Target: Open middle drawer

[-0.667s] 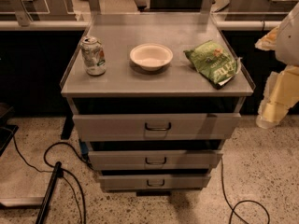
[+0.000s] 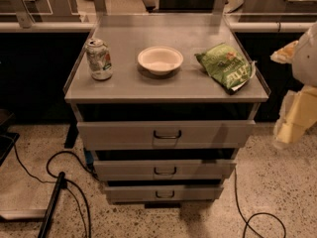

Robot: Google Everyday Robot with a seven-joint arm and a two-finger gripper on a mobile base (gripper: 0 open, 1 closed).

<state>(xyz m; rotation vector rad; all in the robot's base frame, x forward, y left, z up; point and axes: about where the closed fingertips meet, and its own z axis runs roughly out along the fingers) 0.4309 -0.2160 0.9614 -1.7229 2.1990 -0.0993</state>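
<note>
The middle drawer (image 2: 165,168) is the second of three grey fronts in the metal cabinet, with a small dark loop handle (image 2: 165,171). It looks pushed in, with a dark gap above it. The taller top drawer (image 2: 166,133) is above it and the narrower bottom drawer (image 2: 165,193) below. My gripper (image 2: 290,125) is a pale shape at the right edge of the camera view, beside the cabinet above top-drawer height, well apart from the handles.
On the cabinet top (image 2: 198,88) stand a soda can (image 2: 99,58), a white bowl (image 2: 160,59) and a green chip bag (image 2: 225,66). Black cables (image 2: 69,182) lie on the speckled floor at left and at lower right (image 2: 257,217). Dark desks stand on both sides.
My arm at the right edge has shifted slightly downward. The drawers and the things on top have not moved.
</note>
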